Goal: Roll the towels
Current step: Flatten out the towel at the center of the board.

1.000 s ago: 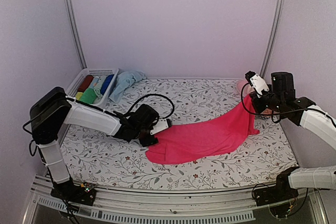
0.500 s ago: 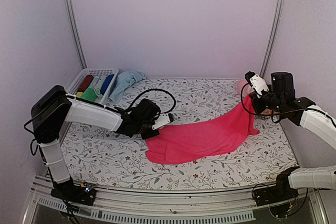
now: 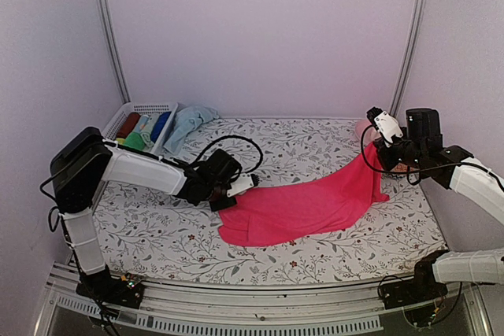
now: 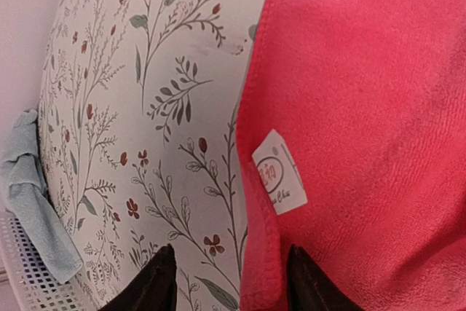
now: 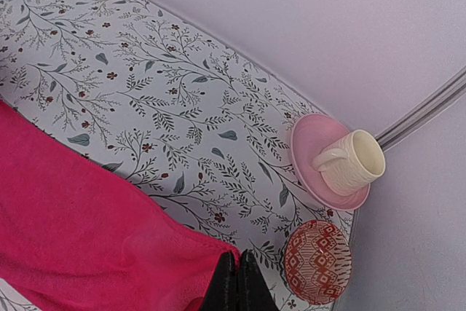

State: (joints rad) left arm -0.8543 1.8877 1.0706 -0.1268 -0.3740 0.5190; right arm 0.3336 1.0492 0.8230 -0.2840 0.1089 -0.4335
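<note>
Loosely, left jaws straddle the pink towel hem.

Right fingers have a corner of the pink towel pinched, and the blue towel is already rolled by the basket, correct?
No. The blue towel is not rolled: it lies crumpled beside the basket, as the top view shows. The right fingers do pinch a corner of the pink towel.
</note>
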